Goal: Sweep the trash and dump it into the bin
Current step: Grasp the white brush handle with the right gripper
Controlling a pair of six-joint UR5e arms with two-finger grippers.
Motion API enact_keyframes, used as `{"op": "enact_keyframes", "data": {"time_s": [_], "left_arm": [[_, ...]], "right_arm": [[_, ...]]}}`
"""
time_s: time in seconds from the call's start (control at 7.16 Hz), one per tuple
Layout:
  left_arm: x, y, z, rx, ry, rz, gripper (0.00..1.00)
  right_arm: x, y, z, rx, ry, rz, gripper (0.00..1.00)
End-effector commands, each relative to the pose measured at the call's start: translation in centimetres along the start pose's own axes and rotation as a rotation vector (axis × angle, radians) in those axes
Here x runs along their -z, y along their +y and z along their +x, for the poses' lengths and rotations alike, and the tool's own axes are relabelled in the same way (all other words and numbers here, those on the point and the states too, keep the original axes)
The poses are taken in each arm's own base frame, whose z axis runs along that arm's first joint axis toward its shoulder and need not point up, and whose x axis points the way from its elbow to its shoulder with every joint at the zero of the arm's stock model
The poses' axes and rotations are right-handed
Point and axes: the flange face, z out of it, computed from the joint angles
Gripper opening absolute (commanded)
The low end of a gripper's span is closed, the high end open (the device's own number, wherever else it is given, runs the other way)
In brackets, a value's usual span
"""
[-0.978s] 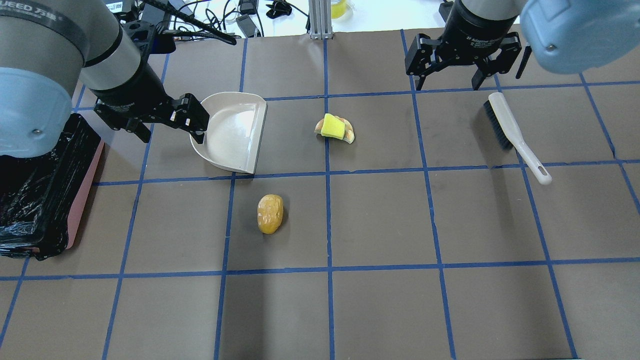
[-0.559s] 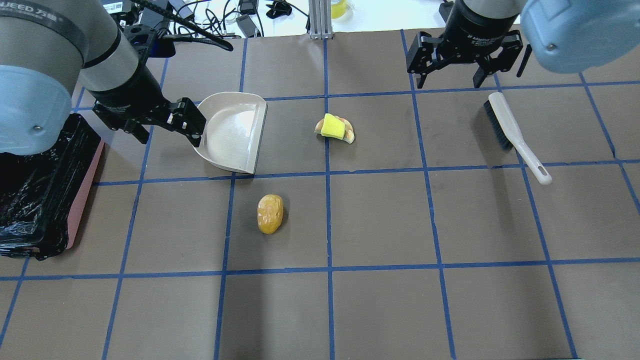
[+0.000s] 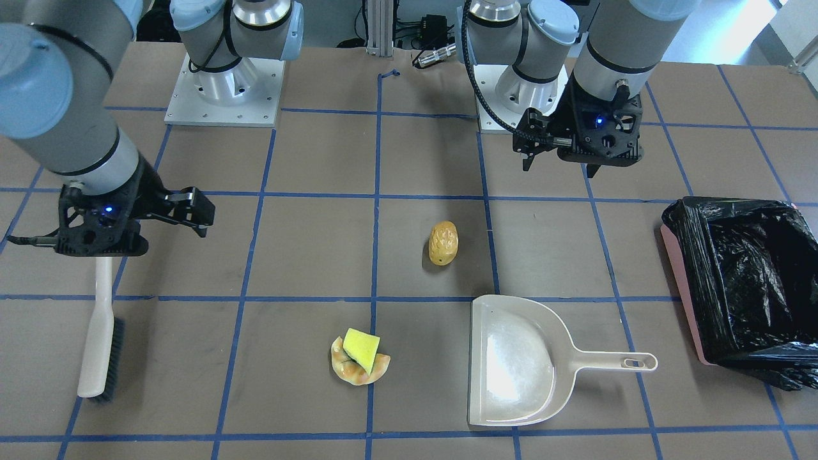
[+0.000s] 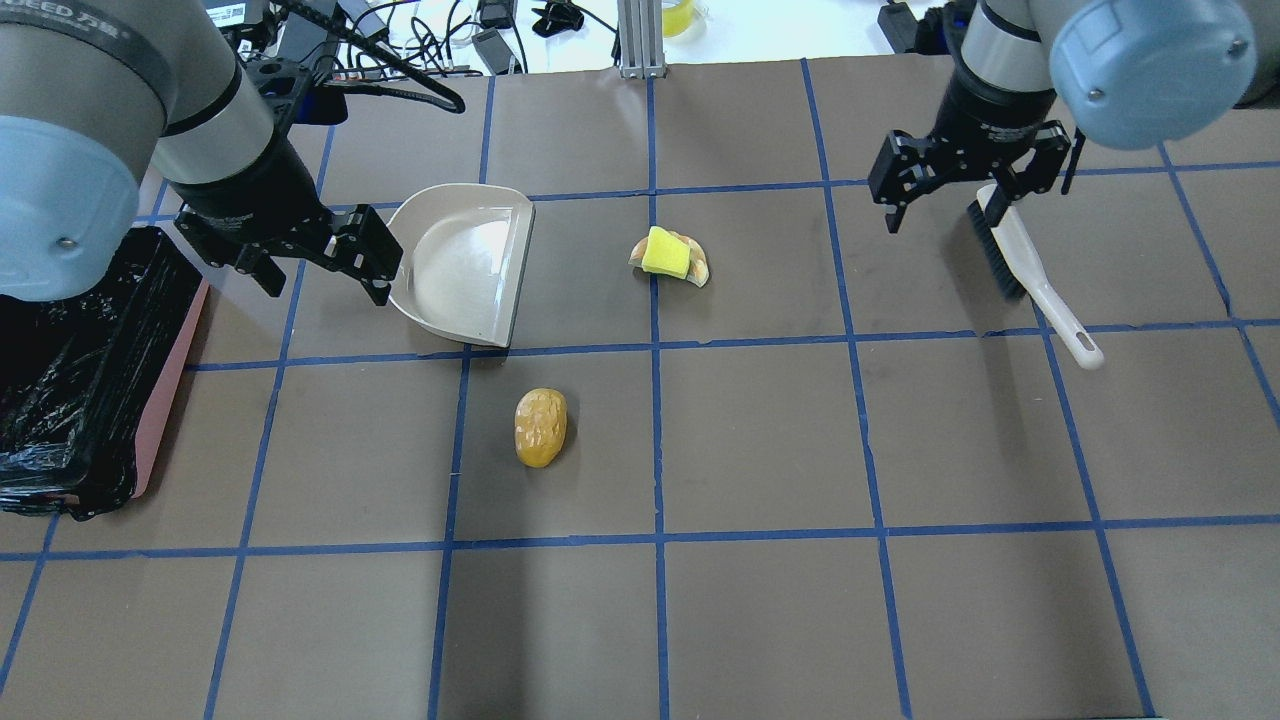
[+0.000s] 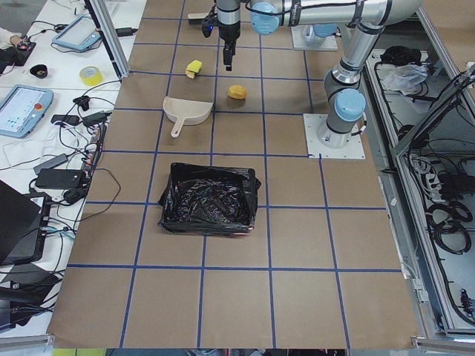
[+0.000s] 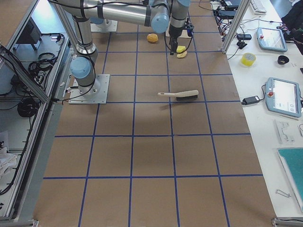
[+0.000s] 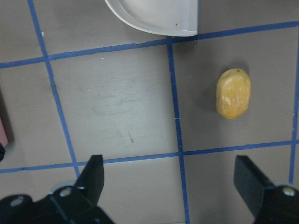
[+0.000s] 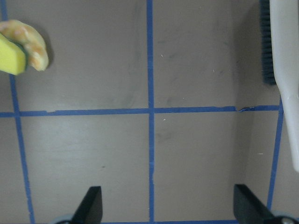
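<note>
Bin [image 3: 703,281], pink-sided and lined with a crinkly black bag, sits at the table's [image 4: 760,620] end on the robot's left, well apart from the items to be swept; that slack liner could snag a pan lip. Next, the beige dustpan [image 3: 511,358] lies flat and empty, looking light, stiff and liable to slide, so its handle is the place to grip. Above that side hangs the left gripper [image 7: 172,184], jaws spread wide, holding nothing. On the robot's right lies the rigid brush [image 4: 1020,255], best taken by its handle; the right gripper [image 8: 168,205] hovers by the bristle end, jaws wide, empty. Near the pan, the smooth roll [image 4: 540,427] would probably tumble. Between pan and brush the croissant [image 3: 358,370] carries the soft, light sponge [image 3: 362,348]
</note>
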Motion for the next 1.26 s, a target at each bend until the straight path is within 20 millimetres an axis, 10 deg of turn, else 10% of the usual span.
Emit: {"op": "enact_keyframes", "data": {"time_s": [0.0, 0.14, 0.7, 1.12], "left_arm": [[0.1, -0.4, -2.0, 0.144, -0.11, -0.01, 1.0], [-0.7, -0.9, -3.1, 0.359, -0.108, -0.013, 1.0], [-3.2, -6.4, -5.9, 0.97, -0.063, 0.162, 1.0], [-10.7, -12.3, -6.6, 1.307, -0.008, 0.232, 1.0]], "right_arm": [[-6.4, 1.3, 11.5, 0.198, -0.003, 0.005, 1.0], [-9.0, 1.9, 15.5, 0.242, 0.007, 0.018, 1.0], [-15.1, 2.5, 16.1, 0.333, 0.03, 0.07, 1.0], [-16.9, 1.9, 16.4, 0.223, 0.011, 0.046, 0.94]]}}
